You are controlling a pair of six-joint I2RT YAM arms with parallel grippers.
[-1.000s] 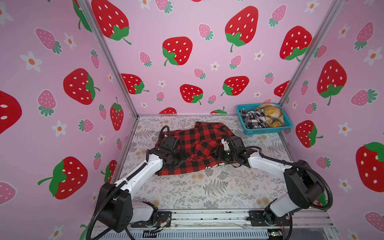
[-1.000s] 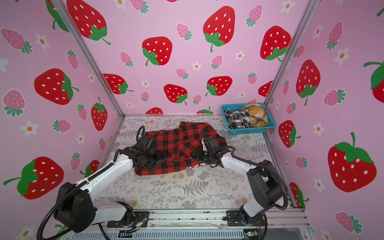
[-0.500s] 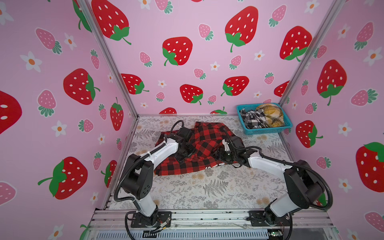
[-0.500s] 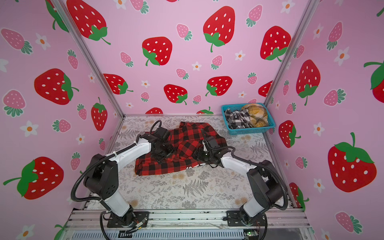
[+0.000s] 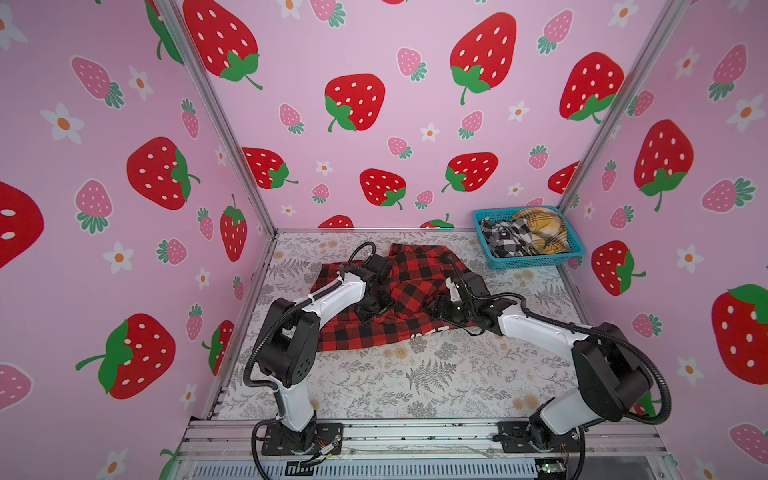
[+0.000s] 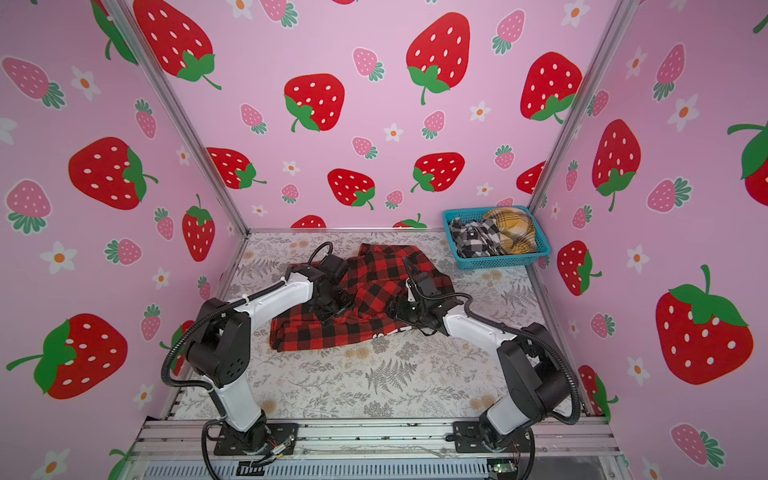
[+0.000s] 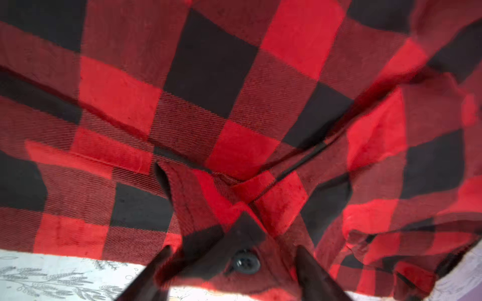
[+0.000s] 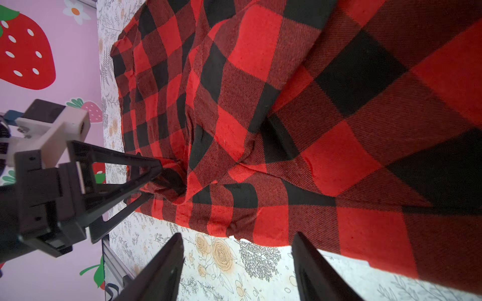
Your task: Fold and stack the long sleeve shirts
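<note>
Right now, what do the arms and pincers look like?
The left arm and right arm have white shells and black joints; a black corrugated cable runs along each. The left pincer and right pincer are black, with tapered pointed fingers; the left pincer's are open trusses, with a white mount behind.

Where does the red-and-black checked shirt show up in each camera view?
Top view: red-and-black checked shirt, crumpled mid-table.
Top view: same place, mid-table.
Left wrist view: fills almost the whole picture.
Right wrist view: covers the upper and right parts.
Shared landmark: the floral tablecloth, seen in all four.
</note>
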